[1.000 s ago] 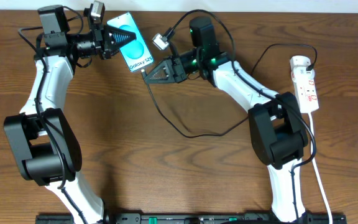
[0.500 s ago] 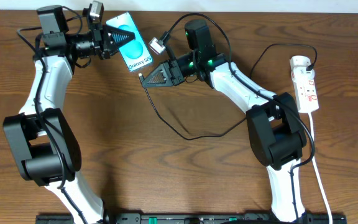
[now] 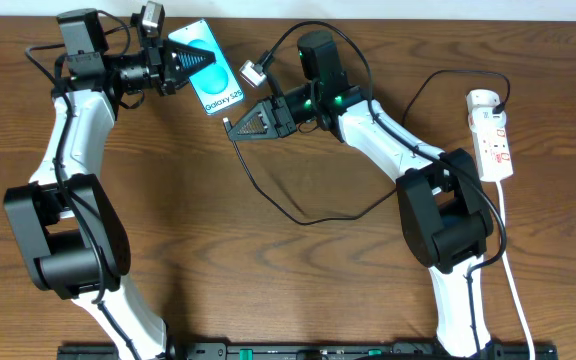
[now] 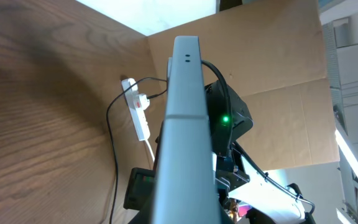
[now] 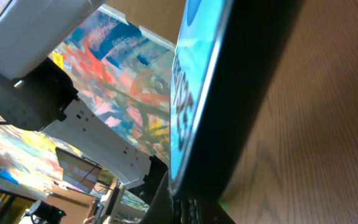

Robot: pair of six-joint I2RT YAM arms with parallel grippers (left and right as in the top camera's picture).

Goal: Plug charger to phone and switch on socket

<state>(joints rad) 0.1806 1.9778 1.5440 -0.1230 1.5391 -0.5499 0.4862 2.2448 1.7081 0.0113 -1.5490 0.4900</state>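
The phone (image 3: 218, 88), cyan screen up, is held off the table at the back by my left gripper (image 3: 190, 62), which is shut on its top end. In the left wrist view the phone (image 4: 182, 124) shows edge-on. My right gripper (image 3: 234, 125) is shut on the charger's black plug tip (image 3: 228, 122), just below the phone's bottom edge, a small gap apart. In the right wrist view the phone's dark edge and screen (image 5: 194, 93) fill the frame right in front of the fingers (image 5: 188, 211). The socket (image 3: 492, 135) lies at the far right; it also shows in the left wrist view (image 4: 139, 112).
The black charger cable (image 3: 308, 215) loops over the middle of the table and runs up to the socket. The socket's thick white cord (image 3: 513, 290) runs down the right side. A cardboard wall (image 4: 278, 74) stands at the table's right end.
My left gripper has hardly shifted the phone. My right gripper has moved a little down and left with the plug tip. Little has changed in the last half second.
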